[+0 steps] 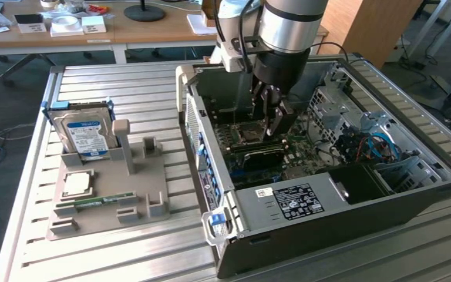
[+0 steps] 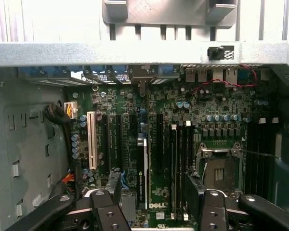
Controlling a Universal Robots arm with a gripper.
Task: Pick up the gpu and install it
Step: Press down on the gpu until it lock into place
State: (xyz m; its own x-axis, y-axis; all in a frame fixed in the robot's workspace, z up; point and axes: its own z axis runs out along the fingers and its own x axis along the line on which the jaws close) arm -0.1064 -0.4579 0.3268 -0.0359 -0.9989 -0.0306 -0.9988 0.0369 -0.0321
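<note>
The gpu (image 2: 142, 173) stands edge-on in a slot of the motherboard (image 2: 216, 103), a slim dark card with a small green logo on its edge. In the exterior view the gpu (image 1: 261, 154) is a low black slab on the board inside the open computer case (image 1: 413, 194). My gripper (image 2: 154, 185) hovers just above it, open, with one black finger (image 2: 113, 183) on either side of the card and not touching it. In the exterior view the gripper (image 1: 276, 126) reaches down into the case from the arm above.
The case walls and a metal drive cage (image 1: 343, 100) surround the gripper closely. A power supply (image 1: 288, 202) fills the case's near end. On the exterior view's left, a grey fixture (image 1: 143, 176) holds a hard drive (image 1: 84, 132), a processor (image 1: 77, 183) and a green memory stick (image 1: 96, 201).
</note>
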